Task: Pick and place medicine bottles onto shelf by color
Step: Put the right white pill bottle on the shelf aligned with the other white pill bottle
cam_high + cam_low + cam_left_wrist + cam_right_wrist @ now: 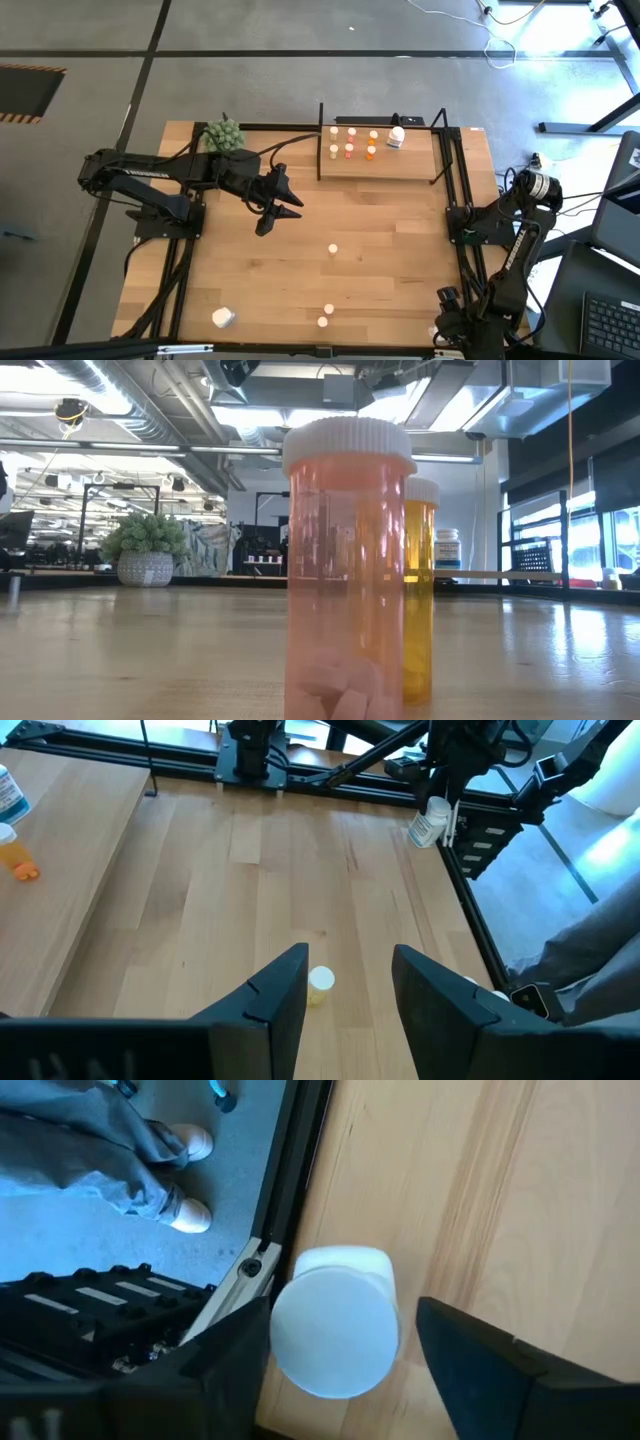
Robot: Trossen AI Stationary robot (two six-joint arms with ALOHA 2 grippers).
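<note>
A white bottle (pixel 335 1320) is standing at the table's (pixel 300 250) near right corner, sitting between the right gripper's (pixel 335 1355) parted fingers, apparently not clamped. The left gripper (pixel 345 990), jaws released, is hovering mid-table, well short of the shelf (pixel 380 165).

The left arm is reaching out over the table's middle, its left gripper (pixel 272 208) hanging with jaws parted. The right arm is folding down at the table's near right corner, its right gripper (pixel 340 1355) with jaws spread.
</note>
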